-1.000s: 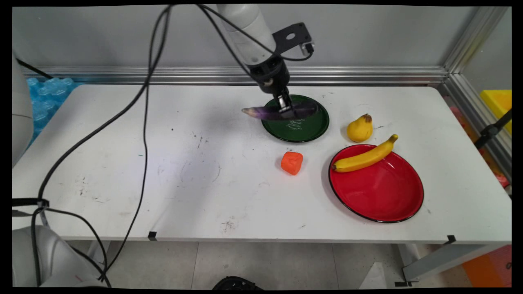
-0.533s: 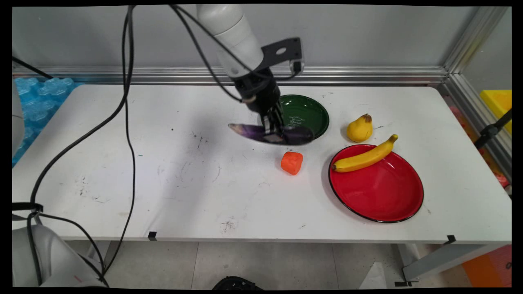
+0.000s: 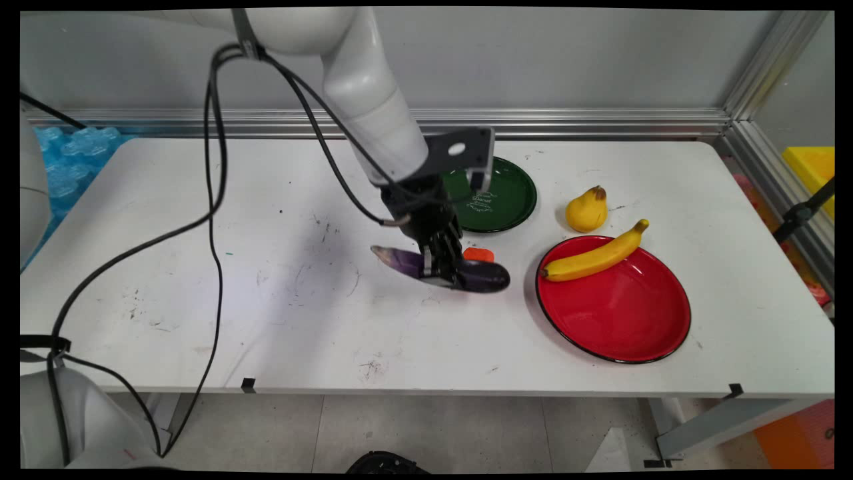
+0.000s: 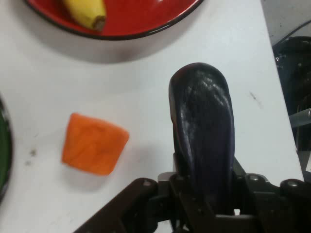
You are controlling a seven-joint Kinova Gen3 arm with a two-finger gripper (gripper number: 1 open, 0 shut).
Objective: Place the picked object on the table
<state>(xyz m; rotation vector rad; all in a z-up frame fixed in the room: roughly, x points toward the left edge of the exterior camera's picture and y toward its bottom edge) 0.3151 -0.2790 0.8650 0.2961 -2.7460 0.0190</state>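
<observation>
Gripper (image 3: 445,270): jaws closed on the eggplant near its middle; pointed down, near the table's centre, arm entering from 10 o'clock.
Eggplant (image 3: 483,275): dark purple, held lengthwise across the jaws; pale stem end toward 9 o'clock, rounded end toward 3 o'clock. Whether it touched the table could not be told. In the hand view the rounded end (image 4: 203,126) rose from between the fingers.
Carrot piece (image 3: 478,254): orange, just behind the eggplant at 12 o'clock, mostly hidden in the main view; seen whole in the hand view (image 4: 94,143), lying on the table apart from the eggplant.
Green plate (image 3: 510,200): at 1 o'clock of the gripper, partly behind the arm.
Red plate (image 3: 620,313): at 3 o'clock of the eggplant, near it.
Banana (image 3: 594,257): lay across the red plate's far rim.
Pear (image 3: 587,211): yellow, upright, between the two plates, toward 2 o'clock.
Table (image 3: 200,267): white, scuffed.
</observation>
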